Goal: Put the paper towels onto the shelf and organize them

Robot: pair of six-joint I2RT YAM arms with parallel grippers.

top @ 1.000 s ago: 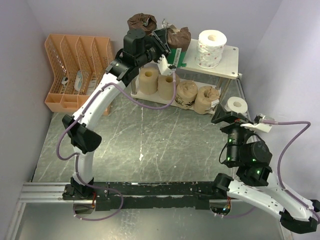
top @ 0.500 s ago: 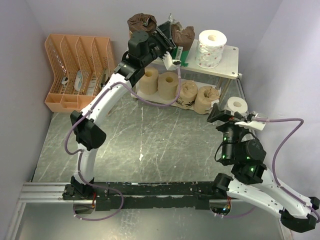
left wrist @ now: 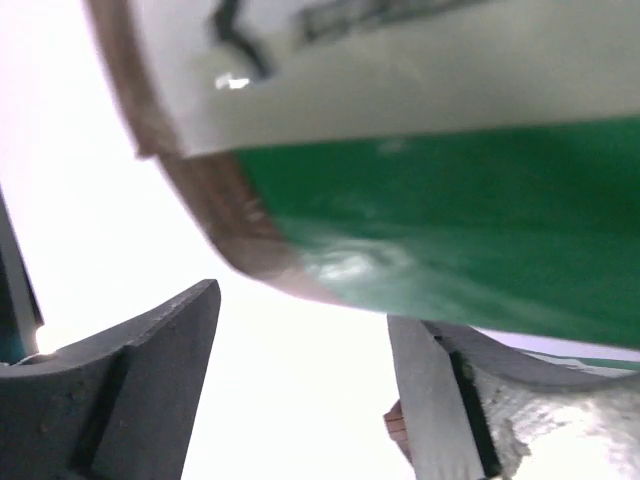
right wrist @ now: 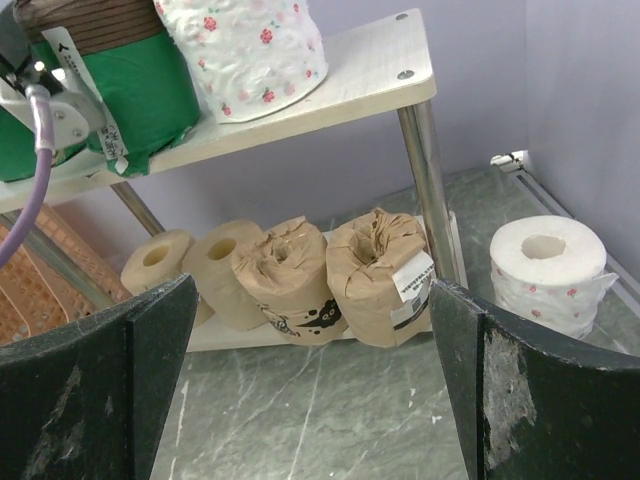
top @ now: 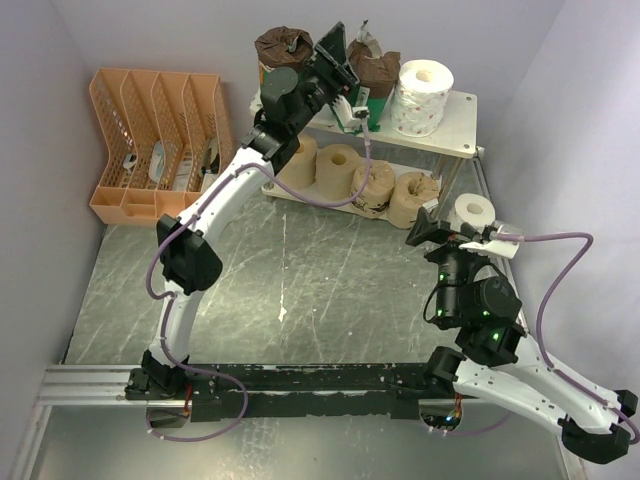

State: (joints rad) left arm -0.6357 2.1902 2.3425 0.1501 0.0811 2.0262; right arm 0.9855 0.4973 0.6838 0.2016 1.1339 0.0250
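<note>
Table carries shelf; seven paper towels aboard. The eighth, a white roll, sits on the table beside a shelf leg. Right hand spread, empty, facing it. Next move, likely: reach, pinch. Left hand spread beside green-banded roll, top tier.

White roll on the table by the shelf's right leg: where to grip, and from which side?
Grip the white roll across its curved side wall, coming down from above. It stands upright, core hole up. Probably pinch near side to far side: the shelf leg stands to its left, and the edge rail runs close on its right.
</note>
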